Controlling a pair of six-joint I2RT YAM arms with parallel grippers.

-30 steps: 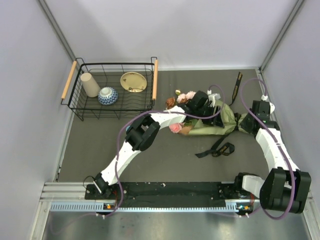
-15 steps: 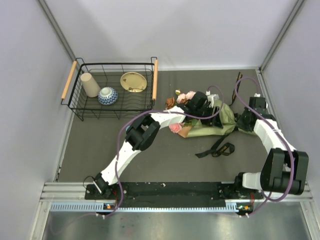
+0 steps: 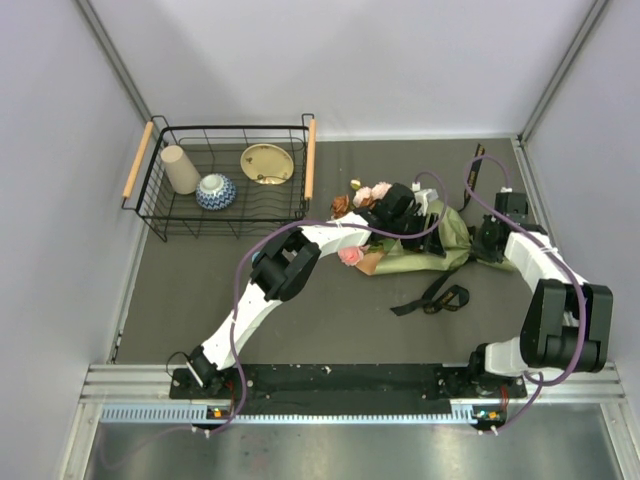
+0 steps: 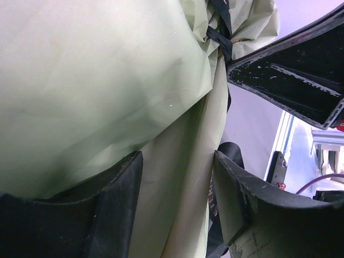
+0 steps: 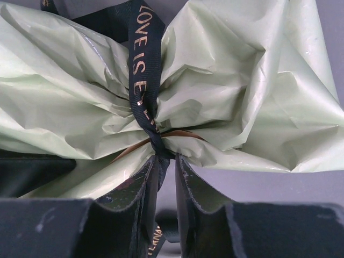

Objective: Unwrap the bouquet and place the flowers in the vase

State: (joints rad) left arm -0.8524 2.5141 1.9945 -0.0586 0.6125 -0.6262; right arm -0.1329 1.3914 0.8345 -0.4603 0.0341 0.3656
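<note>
The bouquet [image 3: 425, 245] lies on its side right of the table's middle, with pink and rust flowers [image 3: 352, 256] spilling out to the left. My left gripper [image 3: 404, 213] sits over the cone. In the left wrist view its jaws [image 4: 174, 204] are part open around a fold of the olive paper [image 4: 97, 91]. My right gripper [image 3: 480, 240] is at the tied end. Its jaws [image 5: 167, 161] stand slightly open. The black ribbon [image 5: 142, 80] runs down from the knot along the left finger [image 5: 137, 199]. The vase does not show in any view.
A loose loop of black ribbon [image 3: 436, 295] lies in front of the bouquet, and another strip [image 3: 477, 163] lies behind it. A wire basket [image 3: 160, 225] at the back left holds a beige cup [image 3: 181, 169], a patterned bowl [image 3: 215, 191] and a yellow plate [image 3: 267, 163].
My right arm has swung its wrist back and left toward the bouquet's tied end, and its jaws have parted from shut to a narrow gap. The left arm has stayed put.
</note>
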